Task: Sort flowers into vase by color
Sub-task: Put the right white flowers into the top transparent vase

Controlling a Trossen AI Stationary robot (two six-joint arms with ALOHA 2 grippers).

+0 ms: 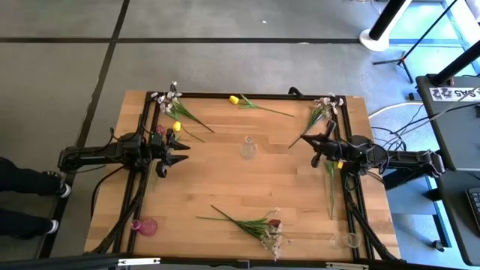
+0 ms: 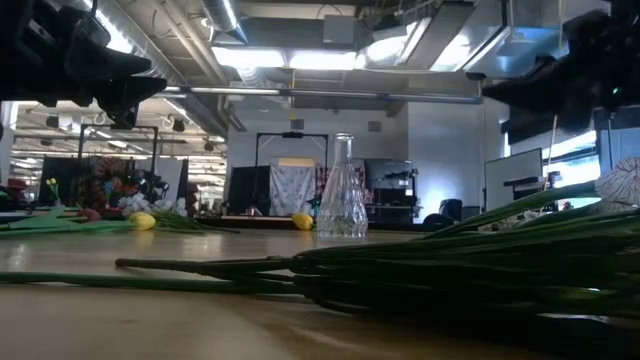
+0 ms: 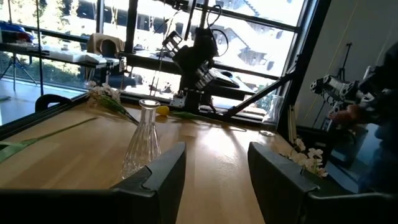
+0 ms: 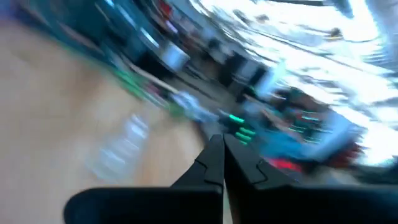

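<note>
yellow tulip bud (image 1: 234,99), pink vase (image 1: 145,226), clear vase (image 1: 247,148)

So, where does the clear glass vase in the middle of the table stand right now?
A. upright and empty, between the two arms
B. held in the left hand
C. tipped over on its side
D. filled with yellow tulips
A: the clear vase stands upright on the table, with no stems in it and neither hand touching it.

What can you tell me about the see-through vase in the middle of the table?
The clear vase looks like glass, with a ribbed, wide belly, a thin neck and a small flared mouth. It stands upright on the wooden table, near the middle, between the two arms. It is empty: no flower is in it. Nothing touches it but the table. The left wrist view shows it ahead of the left arm's open pincer.
</note>
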